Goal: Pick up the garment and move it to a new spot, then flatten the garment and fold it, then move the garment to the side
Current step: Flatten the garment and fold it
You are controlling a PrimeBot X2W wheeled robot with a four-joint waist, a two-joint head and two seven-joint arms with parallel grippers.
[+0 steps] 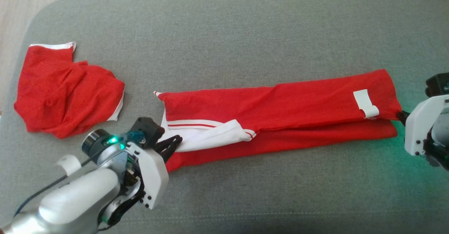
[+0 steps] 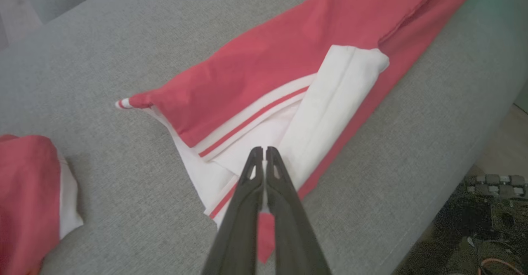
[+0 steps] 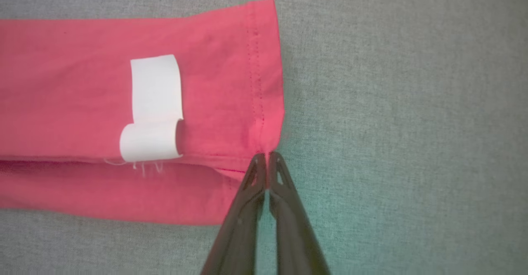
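Note:
The garment (image 1: pixel 280 111), red with white trim, lies folded lengthwise into a long strip across the grey cushion (image 1: pixel 224 34). Its white sleeve and striped collar (image 2: pixel 330 102) show at the left end, and a curled white label (image 3: pixel 154 106) sits near the right hem. My left gripper (image 1: pixel 177 142) is shut, its tips resting over the white cloth (image 2: pixel 264 149) at the strip's near-left corner; no cloth shows between the fingers. My right gripper (image 1: pixel 400 114) is shut at the upper layer's hem corner (image 3: pixel 266 154), where the red cloth draws to a point between the tips.
A second red piece with white edging (image 1: pixel 66 90) lies crumpled at the cushion's far left, also seen in the left wrist view (image 2: pixel 29 200). Wooden floor (image 1: pixel 14 6) shows beyond the cushion's rounded left corner. The cushion's front edge (image 2: pixel 466 155) drops off toward cables on the floor.

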